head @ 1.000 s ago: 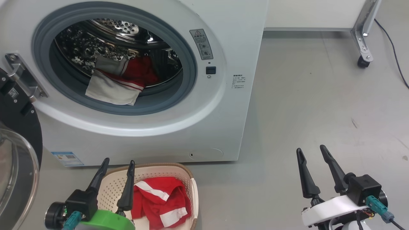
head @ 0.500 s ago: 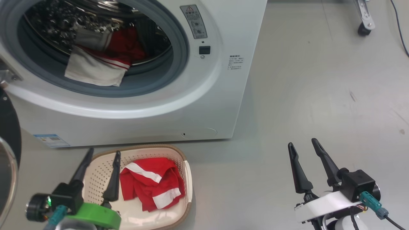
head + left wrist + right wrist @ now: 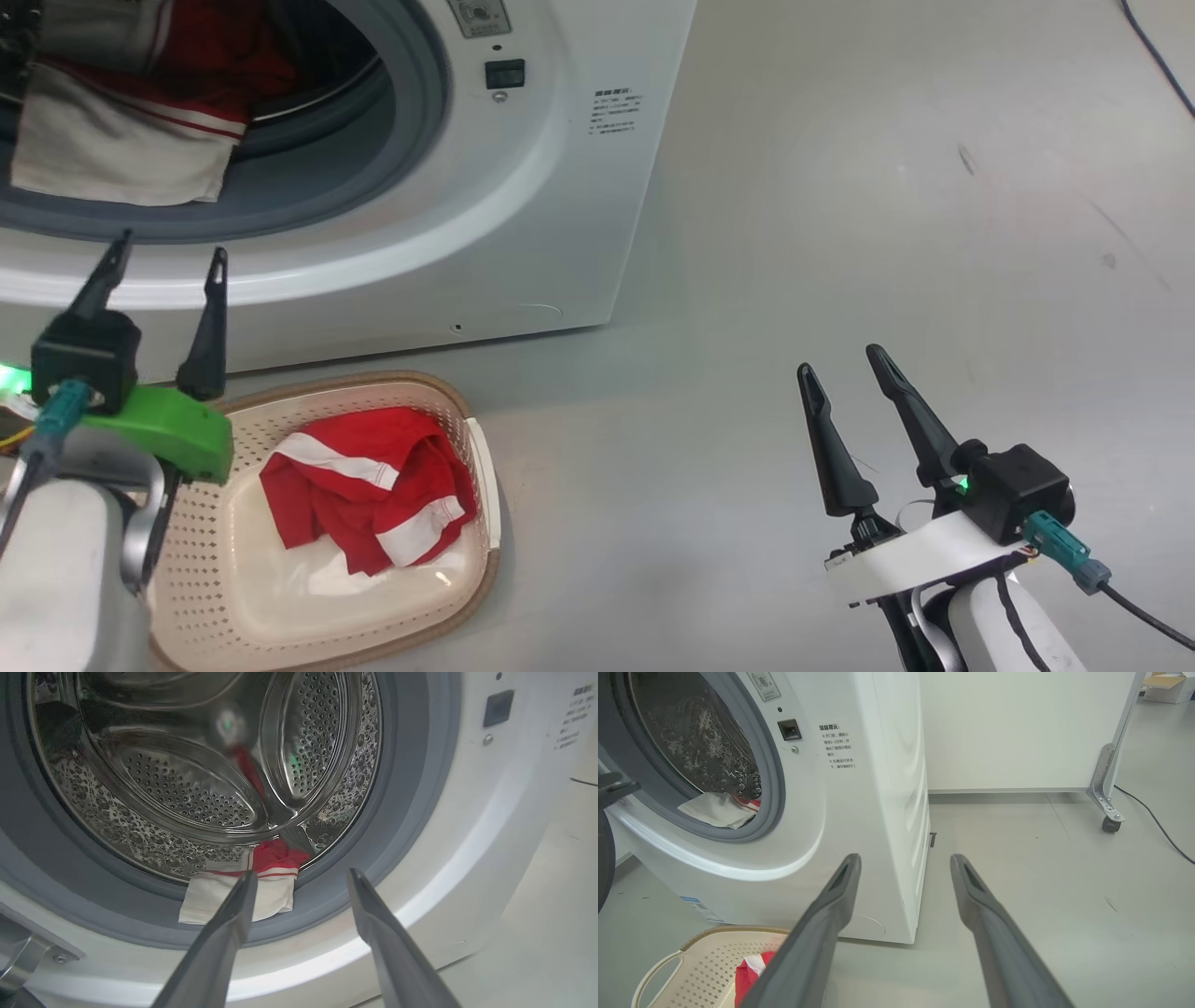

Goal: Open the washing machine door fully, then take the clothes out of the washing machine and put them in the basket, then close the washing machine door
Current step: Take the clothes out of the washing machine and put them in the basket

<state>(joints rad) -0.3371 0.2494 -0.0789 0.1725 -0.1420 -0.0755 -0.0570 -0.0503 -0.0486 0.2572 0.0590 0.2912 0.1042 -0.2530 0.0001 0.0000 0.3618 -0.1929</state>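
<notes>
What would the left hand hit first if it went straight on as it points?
Probably the soft red-and-white garment draped over the grey rubber door ring, or the ring itself; depth is unclear.

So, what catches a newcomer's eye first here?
A red fabric garment with white bands lies crumpled in the cream perforated plastic basket on the floor. A second red-and-white garment hangs over the grey rubber ring of the white washing machine, before the open left gripper.
</notes>
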